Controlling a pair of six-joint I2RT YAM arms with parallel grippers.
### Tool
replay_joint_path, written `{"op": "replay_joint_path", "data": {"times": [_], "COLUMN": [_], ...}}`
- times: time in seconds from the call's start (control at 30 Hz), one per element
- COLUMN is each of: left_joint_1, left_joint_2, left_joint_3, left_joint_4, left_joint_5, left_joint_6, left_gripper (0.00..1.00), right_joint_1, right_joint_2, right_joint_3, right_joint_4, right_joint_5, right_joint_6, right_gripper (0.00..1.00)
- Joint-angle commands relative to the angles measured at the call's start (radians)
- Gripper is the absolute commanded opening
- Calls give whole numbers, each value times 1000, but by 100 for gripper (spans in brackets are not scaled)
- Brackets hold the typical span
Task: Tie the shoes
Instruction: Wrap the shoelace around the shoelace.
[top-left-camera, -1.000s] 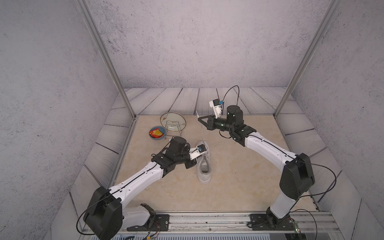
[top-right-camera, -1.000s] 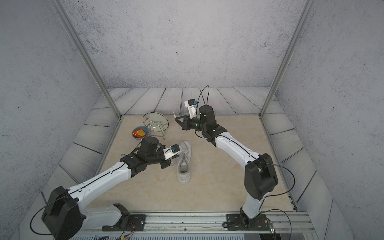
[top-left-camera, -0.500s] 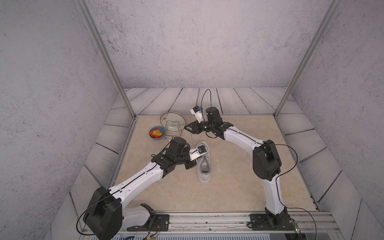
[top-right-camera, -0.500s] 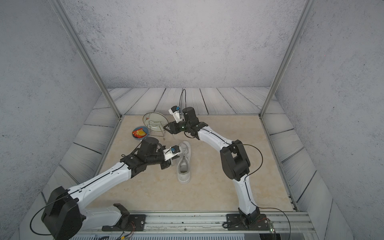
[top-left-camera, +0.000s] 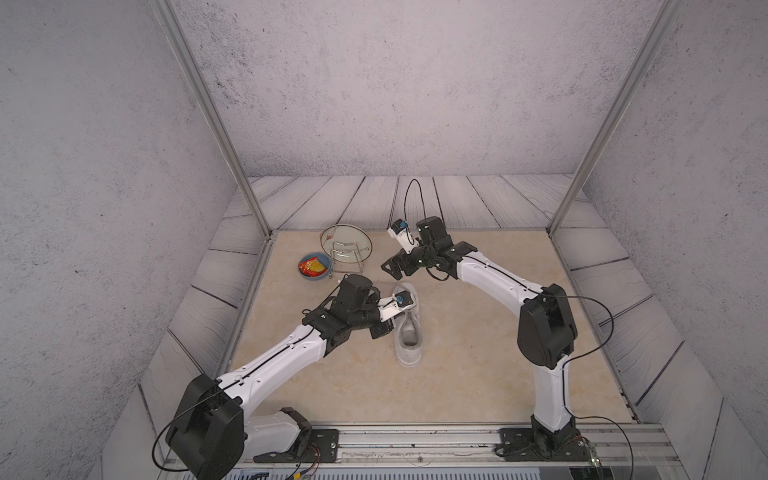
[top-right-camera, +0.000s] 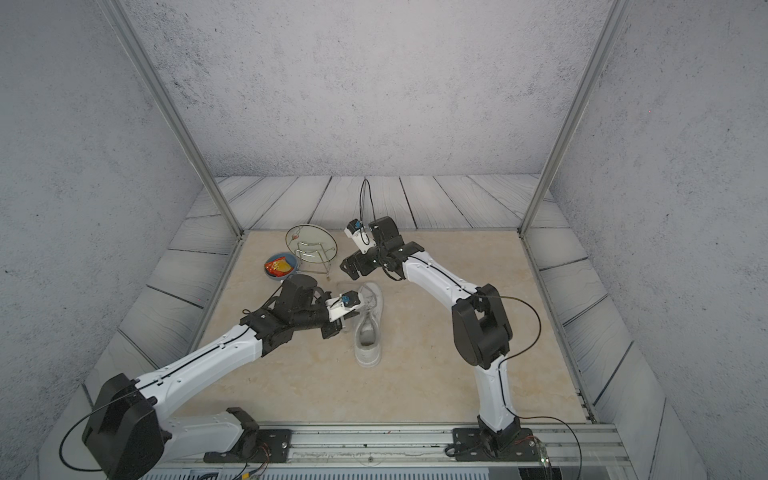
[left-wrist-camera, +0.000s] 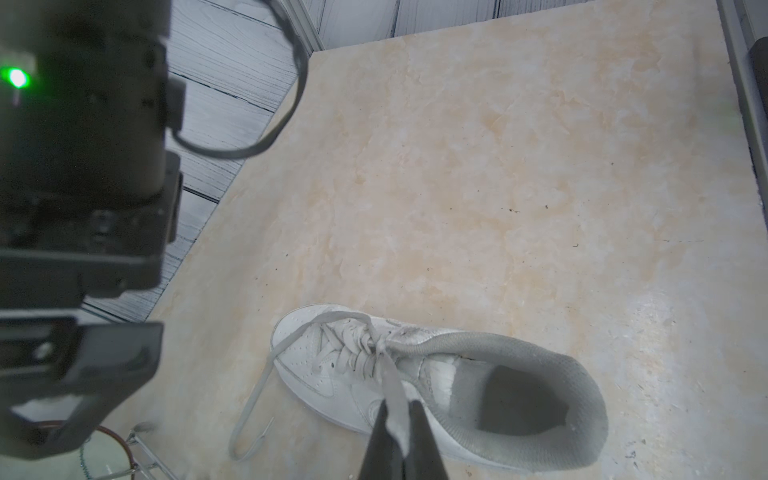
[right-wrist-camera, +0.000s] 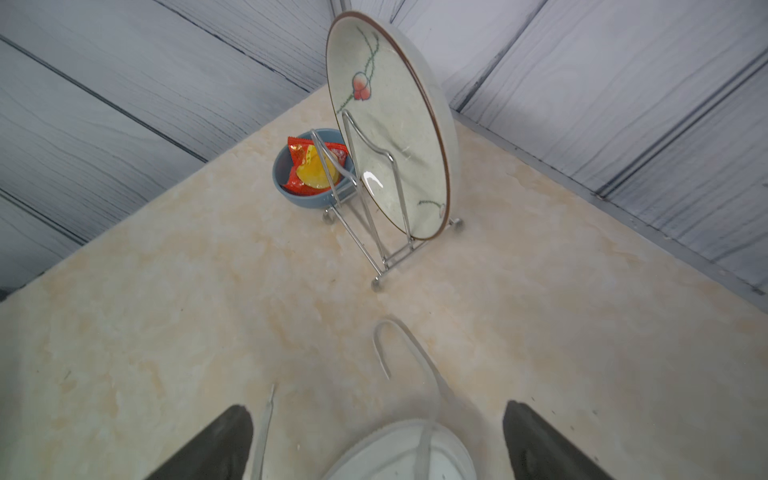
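Observation:
The white shoe (top-left-camera: 407, 332) (top-right-camera: 369, 332) lies on the beige table, toe toward the back. My left gripper (left-wrist-camera: 397, 409) is at the shoe's left side (top-left-camera: 381, 330), shut on one flat white lace (left-wrist-camera: 388, 374) that runs taut from the top eyelets. My right gripper (right-wrist-camera: 376, 409) hangs open above the table just beyond the toe (right-wrist-camera: 399, 453), in both top views (top-left-camera: 390, 270) (top-right-camera: 347, 266). Nothing is between its fingers. The other lace (right-wrist-camera: 415, 353) comes off the toe and lies curled and loose on the table.
A flowered plate (top-left-camera: 345, 243) (right-wrist-camera: 386, 133) stands in a wire rack at the back left. Beside it sits a blue bowl (top-left-camera: 314, 267) (right-wrist-camera: 311, 174) holding a red and yellow packet. Metal frame posts and grey walls close in the table.
My right gripper has opened and let go of the lace it held up, which now lies on the table. The right gripper came down toward the toe. The left arm has not moved.

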Motion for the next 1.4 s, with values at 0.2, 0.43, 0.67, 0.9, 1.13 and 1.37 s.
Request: {"op": "replay_joint_path", "data": {"times": [0.2,0.43,0.67,0.9,1.13,1.37], "left_joint_1": [-3,-1,5,15,15,15], "left_joint_2": [12,48,96,134,154,161], "left_joint_3": [18,48,67,80,91,95], "left_joint_4": [31,28,36,52,73,82], "left_joint_5": [-12,-6,5,3,13,21], "left_joint_6": [-15,21,86,115,117,110], "left_gripper": [0,0,0,0,0,0], "right_joint_1": [-174,-199,-197,-188,-166,-143], "right_joint_2": [-517,-551,-380,-309,-272,-230], "right_joint_3": [-589,-780,-664,-664,-665,-655], "right_joint_4": [291,438,465,521,517,547], "right_joint_5": [-222,-519,-766,-802,-811,-811], "right_joint_6": [-133,-345,-325,-273,-251,-195], "right_gripper": [97,94,83,80,75,68]}}
